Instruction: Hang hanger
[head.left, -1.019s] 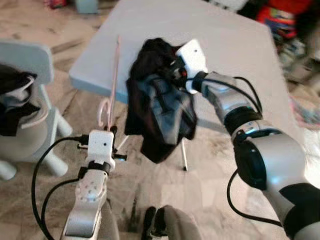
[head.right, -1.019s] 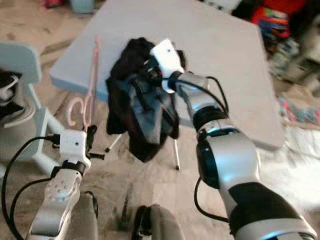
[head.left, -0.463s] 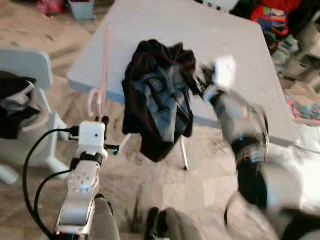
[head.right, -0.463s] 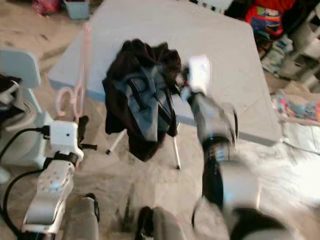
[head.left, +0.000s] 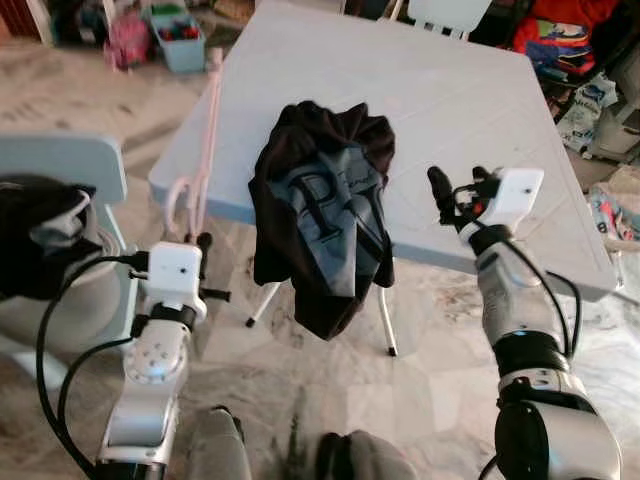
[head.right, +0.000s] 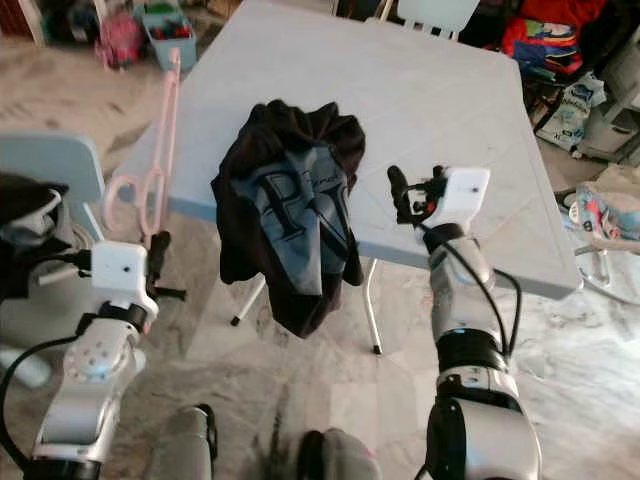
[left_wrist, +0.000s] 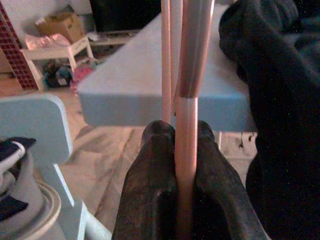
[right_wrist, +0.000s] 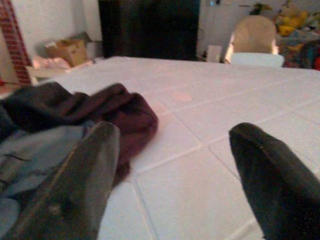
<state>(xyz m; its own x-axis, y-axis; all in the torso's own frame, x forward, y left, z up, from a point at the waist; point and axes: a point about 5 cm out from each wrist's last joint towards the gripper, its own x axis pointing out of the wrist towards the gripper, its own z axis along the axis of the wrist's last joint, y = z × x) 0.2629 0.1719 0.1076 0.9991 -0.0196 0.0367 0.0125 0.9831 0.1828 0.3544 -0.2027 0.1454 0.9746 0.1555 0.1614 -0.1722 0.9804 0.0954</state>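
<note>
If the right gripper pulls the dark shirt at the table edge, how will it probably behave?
The dark shirt lies crumpled and droops over the table edge, so it is probably floppy. Much hangs free, so it may slide off. The open right gripper would likely gather folds.

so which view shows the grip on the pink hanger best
The left wrist view: the left gripper is shut on the pink hanger. The eye views show the hanger's hook above the gripper, its bar rising past the table edge.

Head stereo pair looks down and forward over table (head.left: 470, 90), both arms and dark shirt (head.left: 325, 220). Left wrist cam sits close behind its fingers, facing table edge. Right wrist cam skims low across tabletop; both wrist views share the shirt
</note>
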